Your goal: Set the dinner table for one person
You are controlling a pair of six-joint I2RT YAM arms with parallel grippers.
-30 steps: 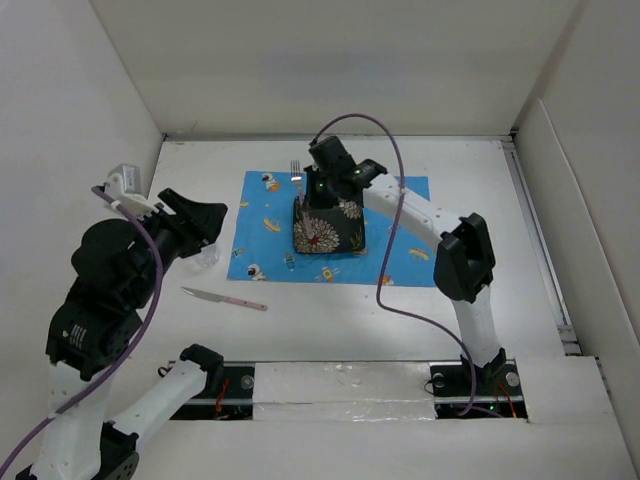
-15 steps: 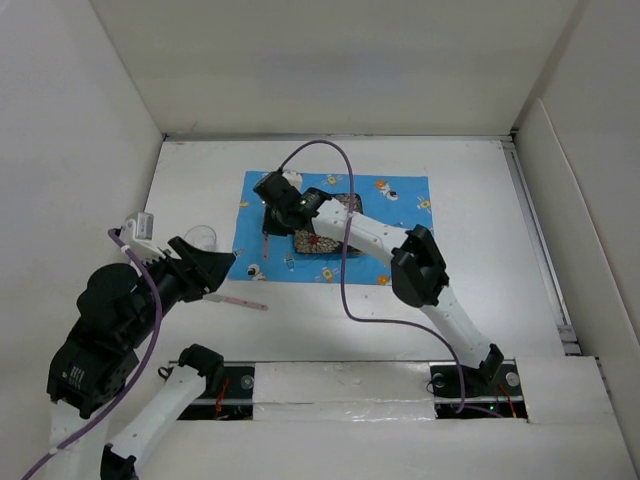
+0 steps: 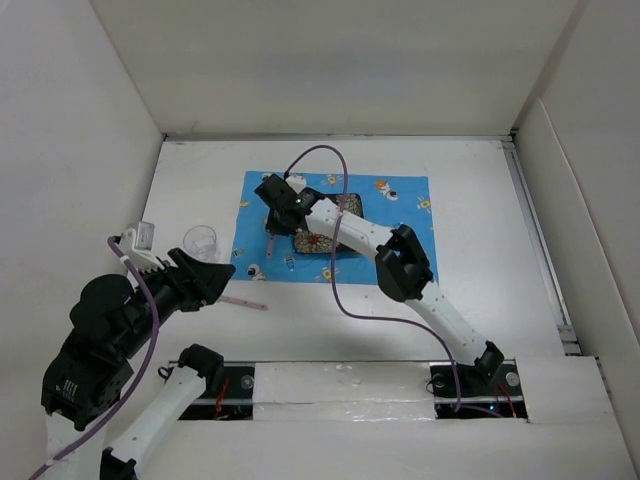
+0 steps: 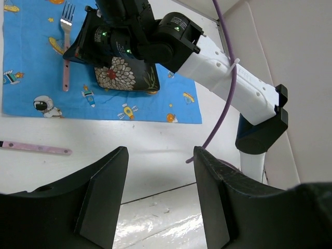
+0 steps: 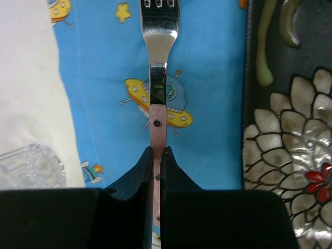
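My right gripper (image 3: 271,222) is shut on the pink handle of a fork (image 5: 158,78). It holds the fork low and flat over the blue cartoon-print placemat (image 3: 400,235), just left of the dark floral square plate (image 3: 325,238); the tines point to the far side. I cannot tell if the fork touches the mat. The fork also shows in the left wrist view (image 4: 66,23). My left gripper (image 4: 161,155) is open and empty, above the white dinner table (image 3: 480,220) near its left front. A pink-handled knife (image 3: 243,302) lies on the table in front of the placemat.
A clear glass (image 3: 200,240) stands on the table just left of the placemat and shows in the right wrist view (image 5: 31,166). White walls enclose the table on three sides. A purple cable (image 3: 335,270) loops over the placemat's front edge.
My right gripper has carried the fork from above the plate down to the placemat's left part. My left arm has pulled back toward the near edge, uncovering the glass.
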